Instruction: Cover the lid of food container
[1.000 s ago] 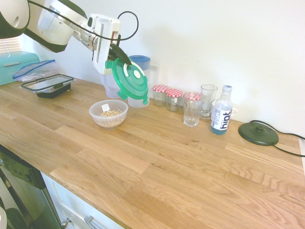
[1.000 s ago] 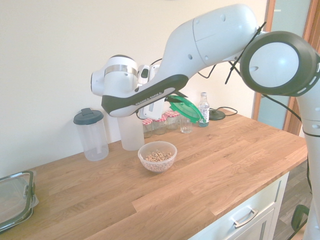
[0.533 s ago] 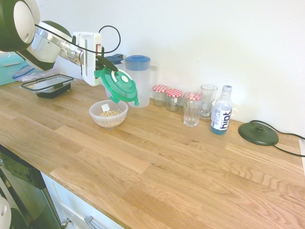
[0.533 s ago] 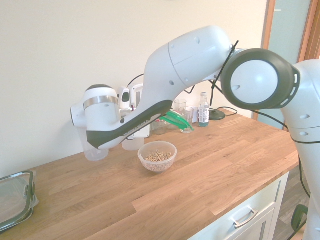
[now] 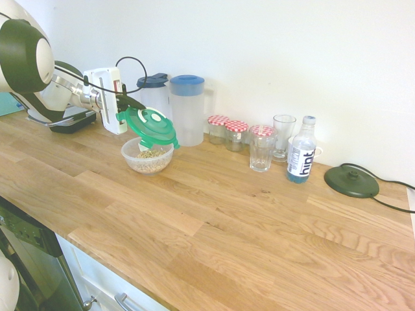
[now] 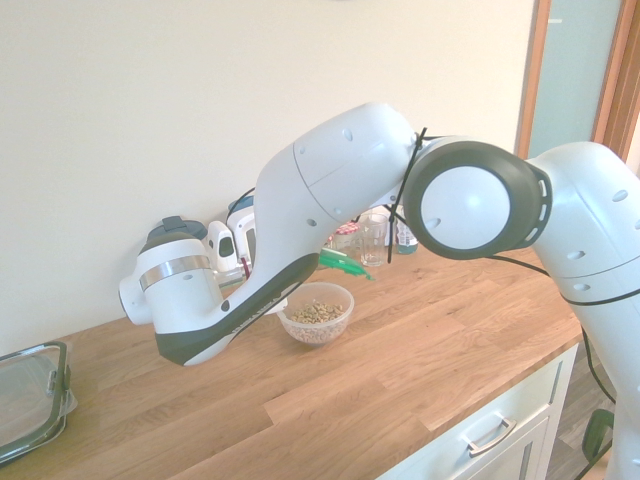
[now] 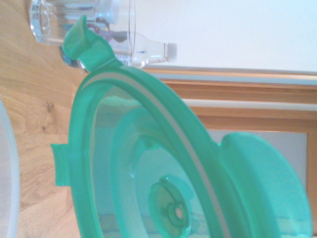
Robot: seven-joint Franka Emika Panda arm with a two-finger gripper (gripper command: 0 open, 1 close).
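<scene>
The lid (image 5: 150, 126) is round, translucent green, with a white ring and a central knob. My gripper (image 5: 130, 106) is shut on its left rim and holds it tilted just above the food container (image 5: 148, 156), a small clear bowl of brownish grains on the wooden counter. The lid's raised edge is at my gripper. In the second exterior view only a green sliver of the lid (image 6: 345, 265) shows behind my arm, above the bowl (image 6: 316, 313); the fingers are hidden there. The lid (image 7: 148, 163) fills the wrist view.
Two clear pitchers (image 5: 187, 110) stand right behind the bowl. To the right are three red-checked jars (image 5: 236, 134), two glasses (image 5: 261, 153), a water bottle (image 5: 301, 149) and a black round base (image 5: 351, 181). A black-rimmed rectangular container (image 6: 30, 400) sits further along the counter.
The arm has swung down and toward the bowl. The lid went from high and nearly upright in front of the pitcher to low and tilted just over the bowl.
</scene>
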